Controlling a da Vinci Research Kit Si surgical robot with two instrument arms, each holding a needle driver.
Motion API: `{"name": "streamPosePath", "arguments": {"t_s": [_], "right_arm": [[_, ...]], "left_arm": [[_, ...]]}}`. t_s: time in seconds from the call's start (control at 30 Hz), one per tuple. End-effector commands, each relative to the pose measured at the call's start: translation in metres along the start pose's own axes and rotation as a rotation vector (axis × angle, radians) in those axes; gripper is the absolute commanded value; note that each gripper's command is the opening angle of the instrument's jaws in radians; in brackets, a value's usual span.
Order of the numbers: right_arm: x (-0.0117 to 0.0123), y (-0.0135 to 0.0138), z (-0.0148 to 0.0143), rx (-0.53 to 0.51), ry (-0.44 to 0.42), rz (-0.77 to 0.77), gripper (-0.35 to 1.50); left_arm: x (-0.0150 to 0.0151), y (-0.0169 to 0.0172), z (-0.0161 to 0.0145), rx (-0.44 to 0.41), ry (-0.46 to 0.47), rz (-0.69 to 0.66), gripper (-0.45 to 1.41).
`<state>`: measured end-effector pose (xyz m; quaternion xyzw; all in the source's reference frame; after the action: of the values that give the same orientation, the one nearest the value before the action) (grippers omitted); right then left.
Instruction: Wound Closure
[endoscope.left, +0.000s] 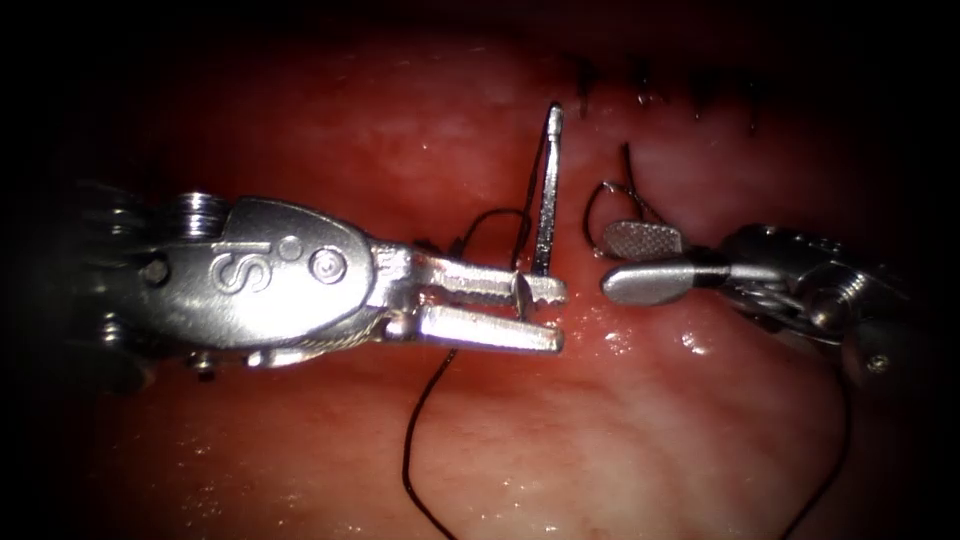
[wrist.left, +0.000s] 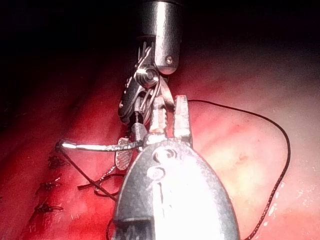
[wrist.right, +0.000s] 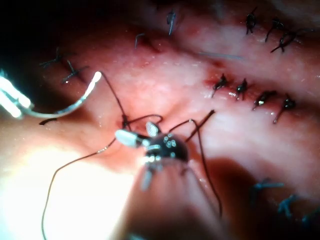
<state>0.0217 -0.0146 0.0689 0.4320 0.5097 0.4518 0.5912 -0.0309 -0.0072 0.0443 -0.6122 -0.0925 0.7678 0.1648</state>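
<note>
Steel shows brightest in the endoscope view: the left tool (endoscope.left: 540, 312) has its jaws clamped on the curved needle (endoscope.left: 547, 190) near one end, and the rest of the curve rises clear of the tissue (endoscope.left: 350, 130), away from the jaw tips. Just across from those tips, the right tool (endoscope.left: 632, 262) has its jaws parted and holds nothing; dark thread (endoscope.left: 420, 440) loops close around it and trails off below the left tool.

From the left wrist view, the needle (wrist.left: 95, 146) runs sideways out of the jaws, free of the tissue, its far end near the row of stitches (wrist.left: 47, 187).

From the right wrist view, the right tool (wrist.right: 135, 136) sits among thread loops beside a knot.

A sound hold, I judge, keeps the needle square in the jaws so it cannot swivel, with thread clear of the open jaws.
</note>
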Motion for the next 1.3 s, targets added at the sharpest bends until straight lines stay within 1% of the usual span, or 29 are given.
{"name": "streamPosePath", "arguments": {"t_s": [0.03, 0.1, 0.17, 0.23, 0.27, 0.33, 0.5, 0.57, 0.6, 0.77, 0.9, 1.1, 1.3], "right_arm": [[0.0003, 0.0000, 0.0003, 0.008, 0.003, 0.009, 1.06], [0.0005, -0.0002, -0.0001, 0.017, 0.007, 0.030, 1.09], [0.0005, -0.0005, -0.0003, 0.026, 0.014, 0.056, 1.13], [0.0007, -0.0007, -0.0005, 0.033, 0.019, 0.088, 1.16], [0.0008, -0.0008, -0.0005, 0.036, 0.020, 0.107, 1.21], [0.0009, -0.0009, -0.0005, 0.039, 0.017, 0.162, 1.23], [0.0010, -0.0010, 0.0001, 0.040, 0.019, 0.222, 1.23], [0.0009, -0.0010, 0.0006, 0.042, 0.022, 0.250, 1.30], [0.0006, -0.0009, 0.0011, 0.046, 0.022, 0.271, 1.30], [0.0001, -0.0006, 0.0021, 0.049, 0.023, 0.288, 1.26], [-0.0001, -0.0006, 0.0028, 0.052, 0.021, 0.333, 1.40], [0.0002, -0.0016, 0.0027, 0.067, 0.020, 0.353, 1.40], [0.0003, -0.0022, 0.0027, 0.072, 0.015, 0.356, 1.40]], "left_arm": [[-0.0004, -0.0004, 0.0010, 0.025, 0.000, 0.032, -0.45], [-0.0007, -0.0008, 0.0013, 0.072, -0.018, 0.102, -0.45], [-0.0013, -0.0009, 0.0017, 0.099, -0.037, 0.142, -0.45], [-0.0023, -0.0005, 0.0023, 0.127, -0.058, 0.193, -0.45], [-0.0028, -0.0003, 0.0025, 0.142, -0.065, 0.202, -0.45], [-0.0040, 0.0003, 0.0028, 0.153, -0.081, 0.228, -0.45], [-0.0067, 0.0017, 0.0034, 0.154, -0.098, 0.263, -0.45], [-0.0075, 0.0021, 0.0036, 0.152, -0.100, 0.271, -0.45], [-0.0080, 0.0024, 0.0038, 0.150, -0.100, 0.281, -0.45], [-0.0081, 0.0027, 0.0043, 0.138, -0.096, 0.295, -0.45], [-0.0082, 0.0029, 0.0047, 0.126, -0.093, 0.302, -0.45], [-0.0092, 0.0034, 0.0053, 0.111, -0.128, 0.310, -0.45], [-0.0098, 0.0031, 0.0052, 0.105, -0.136, 0.314, -0.45]]}}
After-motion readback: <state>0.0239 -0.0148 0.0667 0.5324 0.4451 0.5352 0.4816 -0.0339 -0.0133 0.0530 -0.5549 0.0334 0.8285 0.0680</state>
